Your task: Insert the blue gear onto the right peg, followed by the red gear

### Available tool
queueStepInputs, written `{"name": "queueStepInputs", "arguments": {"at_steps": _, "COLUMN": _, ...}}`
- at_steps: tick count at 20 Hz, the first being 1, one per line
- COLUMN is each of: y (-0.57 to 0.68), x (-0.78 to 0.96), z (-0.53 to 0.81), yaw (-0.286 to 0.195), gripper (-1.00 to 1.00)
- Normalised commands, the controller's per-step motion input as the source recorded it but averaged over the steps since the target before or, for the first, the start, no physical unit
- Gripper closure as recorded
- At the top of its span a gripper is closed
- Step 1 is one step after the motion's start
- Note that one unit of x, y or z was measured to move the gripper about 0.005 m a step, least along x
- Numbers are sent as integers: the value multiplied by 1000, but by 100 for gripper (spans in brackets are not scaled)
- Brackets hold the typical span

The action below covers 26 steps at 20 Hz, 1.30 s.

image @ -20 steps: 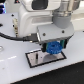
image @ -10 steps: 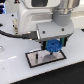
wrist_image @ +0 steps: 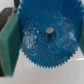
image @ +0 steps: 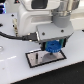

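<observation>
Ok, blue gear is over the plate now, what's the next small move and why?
Probably ease straight down, then release. The gripper holds the blue gear low over the white plate, and the wrist view shows a dark peg tip in the gear's centre hole, so it looks aligned. How far it is seated I cannot tell.

The hand [image: 52, 49] points down, fingers clamped.

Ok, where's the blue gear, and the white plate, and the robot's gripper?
blue gear [wrist_image: 47, 37]: wrist view, on its flat face beside the hub.
plate [image: 34, 59]: exterior view, on its bare white top.
gripper [image: 52, 48]: exterior view, between its fingertips, at the gear.
</observation>
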Motion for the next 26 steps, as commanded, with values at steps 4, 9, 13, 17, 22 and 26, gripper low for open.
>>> {"name": "queueStepInputs", "arguments": {"at_steps": 4, "y": -174, "x": 438, "z": 534, "yaw": 0, "gripper": 100}}
{"name": "queueStepInputs", "arguments": {"at_steps": 9, "y": -81, "x": 208, "z": 109, "yaw": 0, "gripper": 100}}
{"name": "queueStepInputs", "arguments": {"at_steps": 13, "y": -85, "x": 260, "z": -159, "yaw": 0, "gripper": 100}}
{"name": "queueStepInputs", "arguments": {"at_steps": 17, "y": -5, "x": 199, "z": -183, "yaw": 0, "gripper": 100}}
{"name": "queueStepInputs", "arguments": {"at_steps": 22, "y": 48, "x": 220, "z": 212, "yaw": 0, "gripper": 100}}
{"name": "queueStepInputs", "arguments": {"at_steps": 26, "y": 7, "x": 146, "z": 217, "yaw": 0, "gripper": 100}}
